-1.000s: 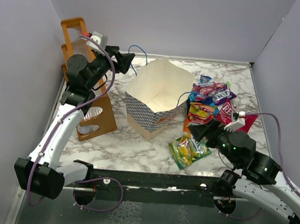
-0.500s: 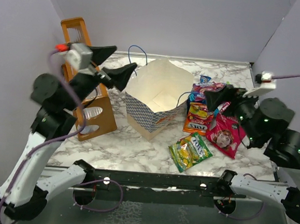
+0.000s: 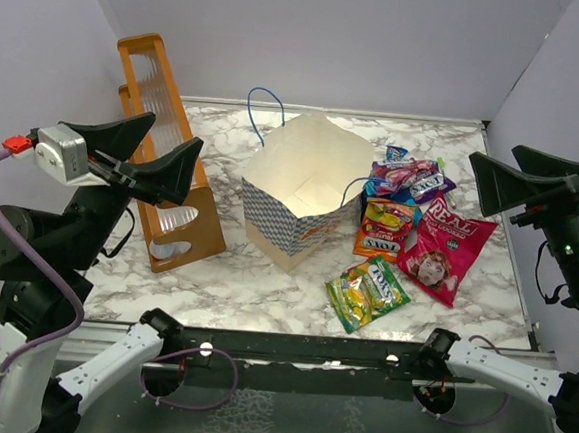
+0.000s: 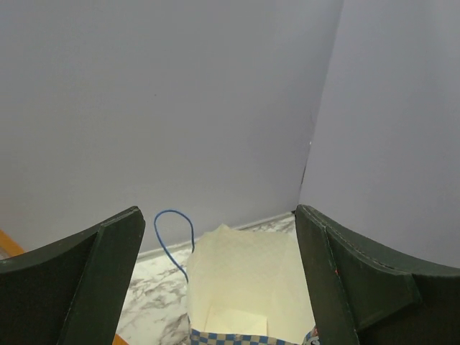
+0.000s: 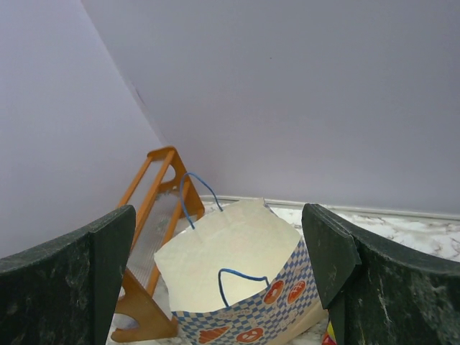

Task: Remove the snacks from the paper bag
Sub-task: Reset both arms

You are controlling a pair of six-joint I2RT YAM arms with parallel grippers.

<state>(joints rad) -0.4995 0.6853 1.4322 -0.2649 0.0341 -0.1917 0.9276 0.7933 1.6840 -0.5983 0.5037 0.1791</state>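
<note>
Both arms have lifted off the work and pulled back to their own sides. A second ago the right tool point(image 3: 493, 152) was low over the snack pile and the left tool point(image 3: 176, 132) was at the far-left rim of the paper bag point(image 3: 279, 226). Both are now high and well apart from everything.

Left tool: jaws spread wide, nothing between them. Right tool: the same, wide open and empty.

The pink-red pouch point(image 3: 447, 251), which the right arm covered a second ago, now lies flat and in full view on the counter point(image 3: 264, 285). It sits just right of the orange-red bag point(image 3: 386, 227). The green-yellow candy bag point(image 3: 367, 291) has not moved, and the small packets point(image 3: 408, 176) are heaped behind.

The paper bag stands upright with its mouth open, mid-counter, between the orange rack point(image 3: 164, 156) and the snacks. The inside that shows, from above and from both wrist views, is bare cream. The near wall hides part of the floor.

Judgement: emptying looks finished or very nearly so, and the retreat reads as the end of the job.
</note>
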